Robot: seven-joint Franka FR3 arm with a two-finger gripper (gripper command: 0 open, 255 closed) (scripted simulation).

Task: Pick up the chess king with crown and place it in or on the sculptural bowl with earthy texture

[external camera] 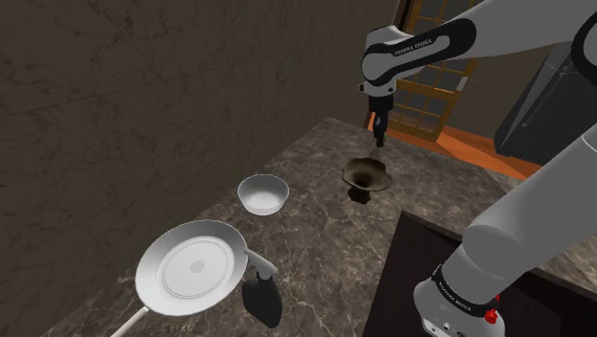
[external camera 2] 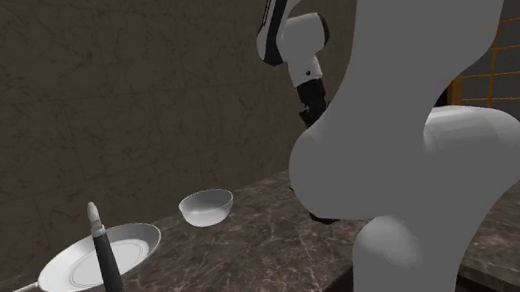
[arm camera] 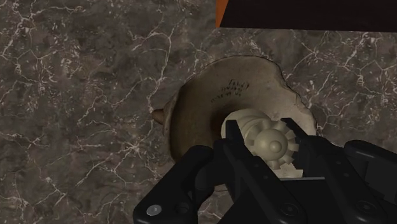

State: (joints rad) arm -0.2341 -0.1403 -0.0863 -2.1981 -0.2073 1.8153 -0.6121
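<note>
Hand [arm camera: 263, 132] clasped on the cream chess king [arm camera: 272, 144], hanging above the brown sculptural bowl [arm camera: 216, 102] on the marble counter [arm camera: 76, 95]; I would centre over the hollow, descend slowly, and release only when the king sits low inside.

The counter [external camera: 316, 239] looks like dark polished marble with pale veins and a faint sheen. The brown bowl [arm camera: 216, 102] is matt and earthy, its skin uneven and mottled like unglazed clay. The king [arm camera: 273, 143] is cream, smooth and ridged, with a soft gloss. The gripper [external camera: 380, 140] is smooth black with dull highlights. The white bowl [external camera: 262, 194] and pan [external camera: 191, 268] are plain, smooth and slightly shiny. The wall [external camera: 143, 96] is smooth and matt.
</note>
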